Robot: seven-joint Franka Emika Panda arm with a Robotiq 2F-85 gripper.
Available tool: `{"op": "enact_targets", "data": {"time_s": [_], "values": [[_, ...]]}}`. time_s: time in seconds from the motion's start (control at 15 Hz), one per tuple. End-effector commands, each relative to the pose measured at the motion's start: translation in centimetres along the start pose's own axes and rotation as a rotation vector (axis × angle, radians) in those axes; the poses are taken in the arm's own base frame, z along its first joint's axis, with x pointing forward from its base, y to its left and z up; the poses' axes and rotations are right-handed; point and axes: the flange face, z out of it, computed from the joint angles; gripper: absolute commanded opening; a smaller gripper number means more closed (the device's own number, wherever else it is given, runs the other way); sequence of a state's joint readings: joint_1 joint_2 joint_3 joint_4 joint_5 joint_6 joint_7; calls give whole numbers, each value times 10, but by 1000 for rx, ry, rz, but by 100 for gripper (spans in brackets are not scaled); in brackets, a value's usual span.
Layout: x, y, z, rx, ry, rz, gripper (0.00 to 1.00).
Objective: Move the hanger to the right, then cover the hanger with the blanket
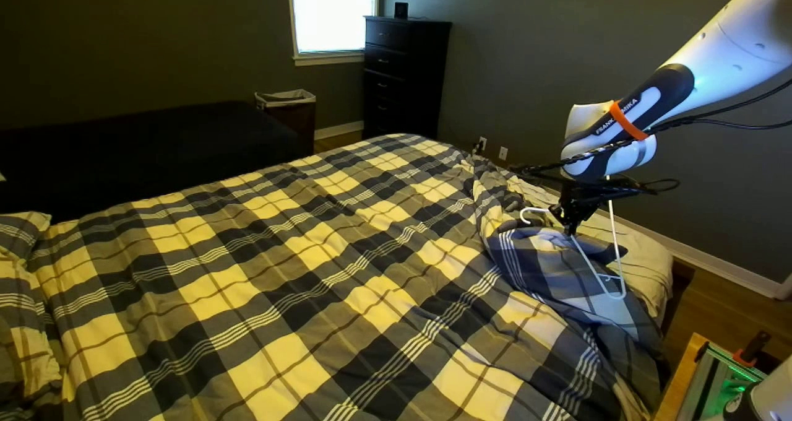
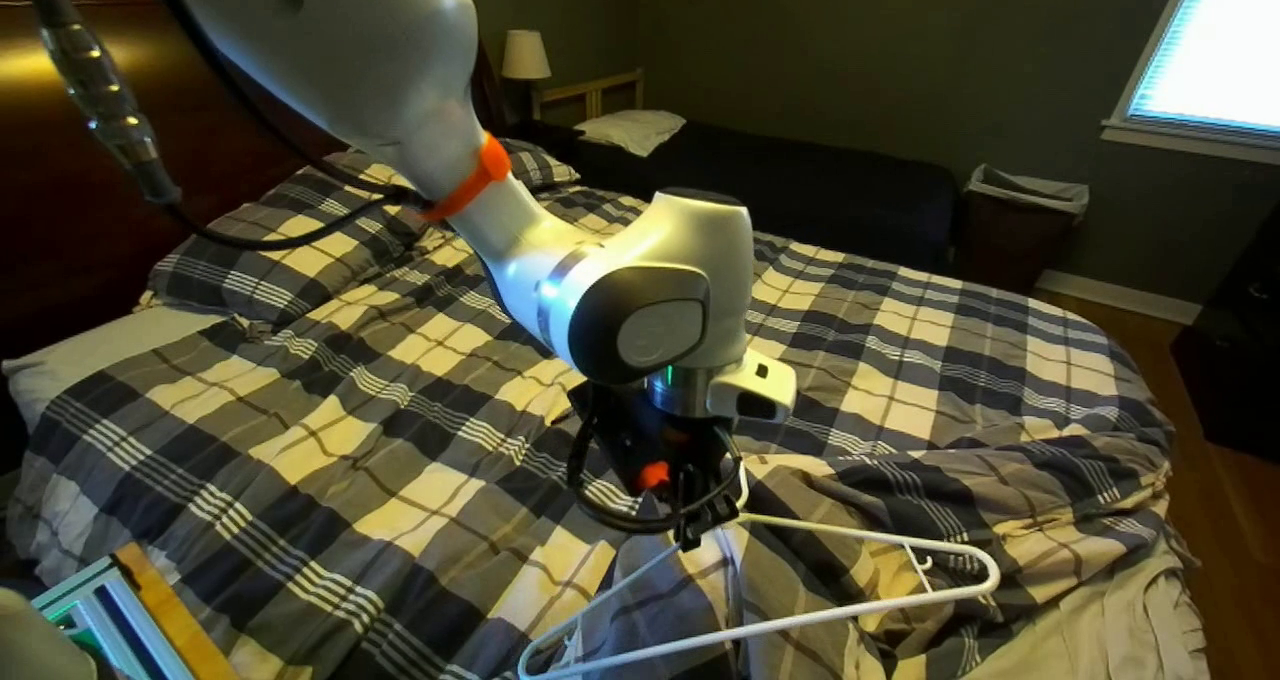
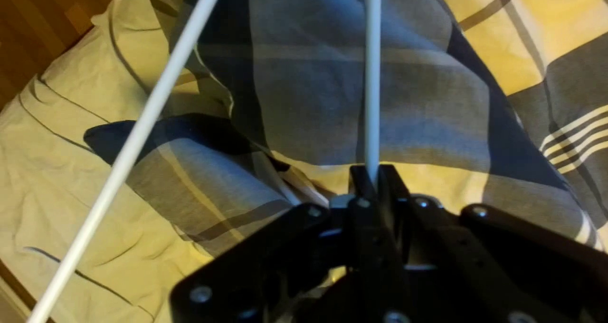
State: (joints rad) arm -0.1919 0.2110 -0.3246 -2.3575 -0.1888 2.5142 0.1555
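The white hanger is gripped near its hook end by my gripper, whose fingers pinch one sloping arm of it. Its hook sticks out to one side of the jaws in an exterior view. The hanger is tilted over the bed; whether its low end touches the cloth I cannot tell. Beneath it lies the plaid blanket, spread over most of the bed. Close to the gripper the blanket is bunched and folded back. Part of the hanger's top is hidden behind the gripper in both exterior views.
Past the folded blanket edge, a cream sheet is bare along the bed's side. A wood-edged stand is near the bed corner. A dark dresser, a laundry basket and a dark second bed stand farther off.
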Motion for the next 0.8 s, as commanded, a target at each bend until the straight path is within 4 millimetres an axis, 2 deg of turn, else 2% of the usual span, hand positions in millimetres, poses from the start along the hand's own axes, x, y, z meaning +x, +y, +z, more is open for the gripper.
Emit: {"op": "enact_targets", "data": {"time_s": [0.0, 0.13, 0.2, 0.33, 0.47, 0.73], "values": [[1, 6, 0, 0, -1, 2, 9], [1, 8, 0, 0, -1, 0, 9], [2, -7, 1, -32, -6, -66, 2], [10, -9, 4, -36, -12, -167, 2], [16, -1, 7, -26, -14, -245, 2], [24, 31, 16, -9, -27, -363, 2]]}}
